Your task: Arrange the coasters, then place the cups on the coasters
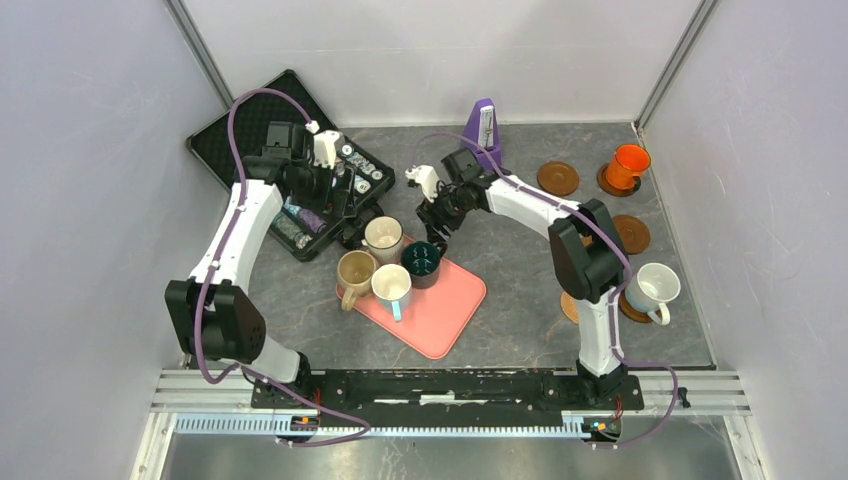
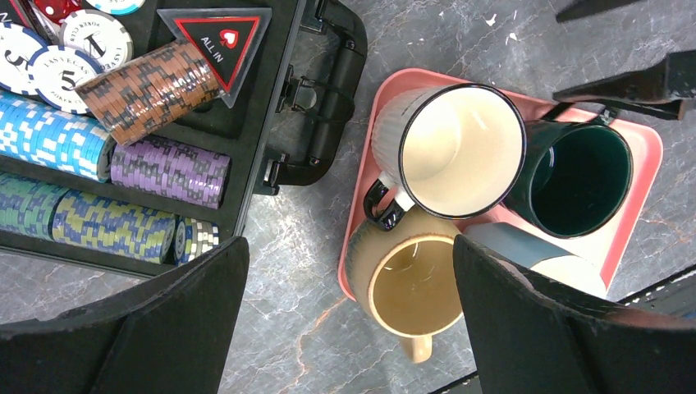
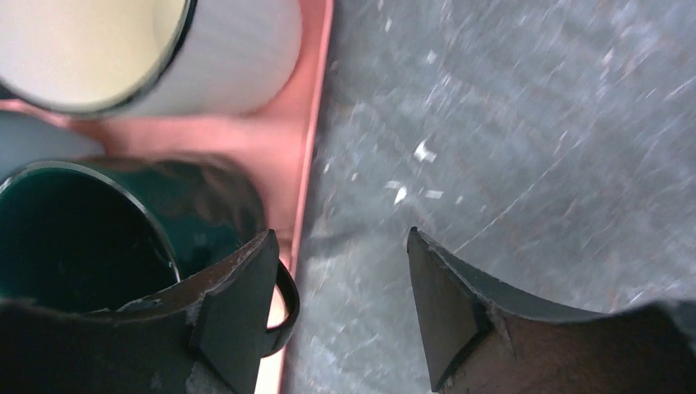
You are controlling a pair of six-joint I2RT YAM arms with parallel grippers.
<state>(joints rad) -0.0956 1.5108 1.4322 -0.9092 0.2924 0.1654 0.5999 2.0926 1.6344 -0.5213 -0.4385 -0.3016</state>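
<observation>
Four cups stand on the pink tray [image 1: 445, 310]: white with a dark rim [image 1: 383, 238], tan [image 1: 355, 274], light blue [image 1: 391, 284] and dark teal [image 1: 422, 262]. My right gripper [image 3: 338, 246] is open at the teal cup [image 3: 98, 238]. The cup's handle [image 3: 287, 300] lies just inside the left finger [image 3: 238, 312], and the other finger is over bare table. My left gripper [image 2: 351, 246] hangs wide open above the front edge of the poker chip case and holds nothing. An orange cup [image 1: 628, 163] and a white cup [image 1: 655, 287] each sit on a coaster at the right. Bare coasters [image 1: 558, 178] [image 1: 631, 233] lie near them.
An open black case of poker chips [image 1: 262, 135] lies at the back left, close to my left arm. A purple metronome [image 1: 485, 124] stands at the back centre. Grey walls close in the table on three sides. Another coaster [image 1: 570, 306] shows partly behind my right arm.
</observation>
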